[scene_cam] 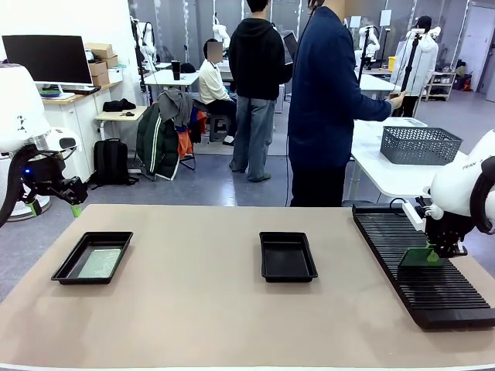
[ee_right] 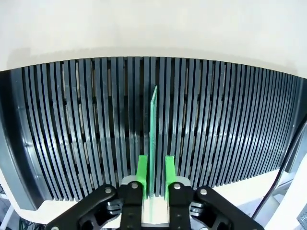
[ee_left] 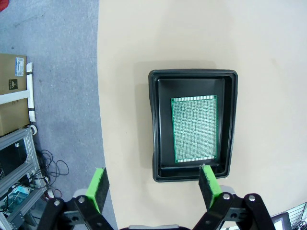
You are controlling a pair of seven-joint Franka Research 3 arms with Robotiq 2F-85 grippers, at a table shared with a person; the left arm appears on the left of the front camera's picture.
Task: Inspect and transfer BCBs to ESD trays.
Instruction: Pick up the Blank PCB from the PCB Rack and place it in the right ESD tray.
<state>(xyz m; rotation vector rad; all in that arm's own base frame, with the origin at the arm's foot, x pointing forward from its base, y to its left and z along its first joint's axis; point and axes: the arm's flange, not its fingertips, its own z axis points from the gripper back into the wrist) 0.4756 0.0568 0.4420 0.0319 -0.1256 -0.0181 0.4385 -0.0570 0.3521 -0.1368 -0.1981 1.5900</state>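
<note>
BCB [ee_right: 153, 120], thin flat green board, upright in ribbed black rack [ee_right: 72, 124]

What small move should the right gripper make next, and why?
Probably close the jaws fully. The right gripper straddles the BCB standing on edge in the slotted rack, and its pads seem not yet to touch it; lifting now might leave the board behind.
</note>
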